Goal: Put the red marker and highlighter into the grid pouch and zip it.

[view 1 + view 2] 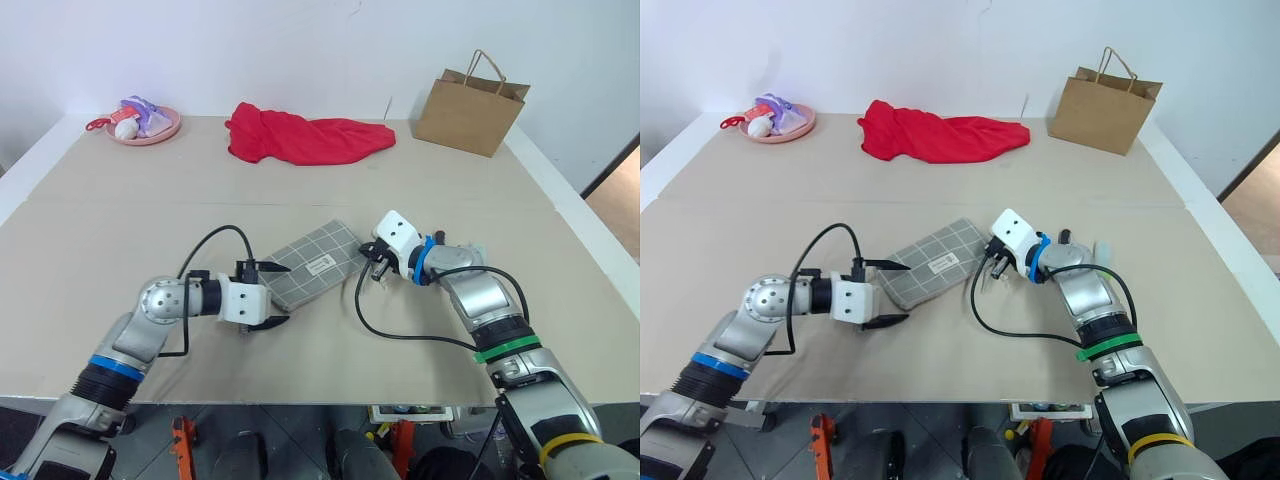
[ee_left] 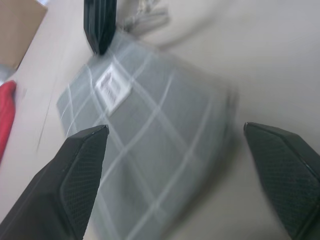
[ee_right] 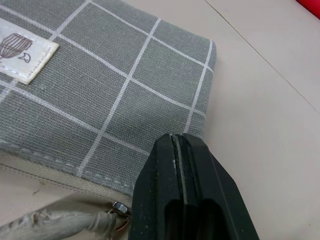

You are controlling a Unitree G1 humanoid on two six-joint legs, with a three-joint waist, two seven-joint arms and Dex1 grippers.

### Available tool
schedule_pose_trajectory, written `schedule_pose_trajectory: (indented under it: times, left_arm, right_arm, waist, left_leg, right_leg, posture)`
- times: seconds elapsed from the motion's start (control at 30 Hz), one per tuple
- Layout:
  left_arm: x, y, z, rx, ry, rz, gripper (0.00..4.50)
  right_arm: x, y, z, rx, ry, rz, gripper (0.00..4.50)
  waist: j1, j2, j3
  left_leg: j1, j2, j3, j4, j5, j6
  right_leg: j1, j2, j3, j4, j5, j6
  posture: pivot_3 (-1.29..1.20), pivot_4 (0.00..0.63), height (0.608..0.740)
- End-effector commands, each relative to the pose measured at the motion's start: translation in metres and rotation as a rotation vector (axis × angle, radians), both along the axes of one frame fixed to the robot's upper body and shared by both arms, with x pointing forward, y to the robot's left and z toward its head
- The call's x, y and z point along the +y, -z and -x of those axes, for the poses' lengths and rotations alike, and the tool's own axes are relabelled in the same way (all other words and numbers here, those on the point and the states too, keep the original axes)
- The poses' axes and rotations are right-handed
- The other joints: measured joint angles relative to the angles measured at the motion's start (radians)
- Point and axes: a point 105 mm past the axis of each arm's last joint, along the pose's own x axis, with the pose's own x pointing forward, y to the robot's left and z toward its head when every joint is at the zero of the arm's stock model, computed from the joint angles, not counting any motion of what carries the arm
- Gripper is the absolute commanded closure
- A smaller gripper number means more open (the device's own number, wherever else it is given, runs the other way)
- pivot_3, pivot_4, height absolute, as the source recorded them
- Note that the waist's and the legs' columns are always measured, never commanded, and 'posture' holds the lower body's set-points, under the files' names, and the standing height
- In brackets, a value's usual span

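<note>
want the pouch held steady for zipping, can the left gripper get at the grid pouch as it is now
Probably yes. The left gripper is open, its fingers already either side of the near end of the grid pouch, nothing between them. The shut right gripper sits at the far corner, out of the way.

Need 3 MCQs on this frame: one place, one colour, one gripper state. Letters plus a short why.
1. Where does the brown paper bag stand?
A far right of the table
B beside the pink plate
C on the red cloth

2. What colour is the flat fabric grid pouch?
A blue
B grey with white lines
C red

3. How is the left gripper?
A shut
B holding a marker
C open

Answers: 1 A, it stands at the far right corner. 2 B, white grid on grey. 3 C, its fingers are spread at the pouch's end.
</note>
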Motion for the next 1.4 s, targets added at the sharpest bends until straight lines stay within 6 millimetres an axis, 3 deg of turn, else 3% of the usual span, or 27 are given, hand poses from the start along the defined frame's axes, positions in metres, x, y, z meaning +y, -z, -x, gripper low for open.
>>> schedule_pose_trajectory:
  times: [0.03, 0.7, 1.13, 1.23, 1.27, 1.33, 1.37, 1.4]
  left_arm:
    - [-0.011, -0.013, 0.008, 0.026, -0.007, 0.045, 0.0]
    - [-0.022, -0.014, -0.004, 0.007, -0.097, -0.004, 0.0]
    - [-0.019, -0.018, -0.01, -0.002, -0.125, -0.01, 0.0]
    - [-0.019, -0.019, -0.01, -0.007, -0.126, -0.01, 0.86]
    - [-0.019, -0.019, -0.01, -0.008, -0.124, -0.011, 0.86]
    - [-0.021, -0.021, -0.008, -0.009, -0.115, -0.013, 1.69]
    - [-0.022, -0.023, -0.007, -0.01, -0.112, -0.012, 1.8]
    - [-0.022, -0.024, -0.007, -0.011, -0.109, -0.01, 2.5]
  right_arm:
    - [-0.007, 0.005, -0.002, 0.022, 0.03, 0.008, 4.47]
    - [-0.011, 0.004, -0.002, 0.032, 0.041, -0.002, 4.47]
    - [-0.011, 0.005, -0.001, 0.038, 0.039, -0.005, 4.47]
    - [-0.011, 0.005, -0.001, 0.039, 0.037, -0.003, 4.5]
    - [-0.011, 0.005, -0.001, 0.04, 0.036, -0.003, 4.5]
    - [-0.01, 0.006, 0.0, 0.042, 0.031, 0.0, 4.5]
    - [-0.01, 0.007, 0.0, 0.043, 0.027, 0.004, 4.5]
    - [-0.009, 0.007, 0.0, 0.043, 0.026, 0.007, 4.5]
  waist:
    - [-0.001, 0.0, 0.0]
    - [-0.002, 0.0, 0.0]
    - [-0.002, 0.0, 0.0]
    - [-0.002, 0.0, 0.0]
    - [-0.002, 0.0, 0.0]
    - [-0.002, 0.0, 0.0]
    - [-0.002, 0.0, 0.0]
    - [-0.002, 0.0, 0.0]
  left_leg:
    - [0.0, 0.0, 0.0, 0.0, 0.0, 0.0]
    - [0.001, 0.0, 0.0, 0.0, 0.0, 0.0]
    - [0.001, 0.0, -0.001, 0.0, 0.0, 0.0]
    - [0.001, 0.0, 0.0, 0.0, 0.0, 0.0]
    - [0.001, 0.0, 0.0, 0.0, 0.0, 0.0]
    - [0.001, 0.0, 0.0, 0.0, 0.0, 0.0]
    - [0.001, 0.0, 0.0, 0.0, 0.0, 0.0]
    - [0.001, 0.0, -0.001, 0.0, 0.0, 0.0]
  right_leg:
    - [0.0, 0.0, 0.0, 0.0, 0.0, 0.0]
    - [0.001, 0.0, 0.0, 0.0, 0.0, 0.001]
    - [0.001, 0.0, 0.0, 0.0, 0.0, 0.001]
    - [0.001, 0.0, 0.0, 0.0, 0.0, 0.001]
    - [0.001, 0.0, 0.0, 0.0, 0.0, 0.001]
    - [0.001, 0.0, 0.0, 0.0, 0.0, 0.001]
    - [0.001, 0.0, 0.0, 0.0, 0.0, 0.001]
    - [0.001, 0.0, 0.0, 0.0, -0.001, 0.001]
  posture:
    - [0.0, 0.15, 0.74]
    - [0.0, 0.15, 0.74]
    - [0.0, 0.15, 0.74]
    - [0.0, 0.15, 0.74]
    - [0.0, 0.15, 0.74]
    - [0.0, 0.15, 0.74]
    - [0.0, 0.15, 0.74]
    - [0.0, 0.15, 0.74]
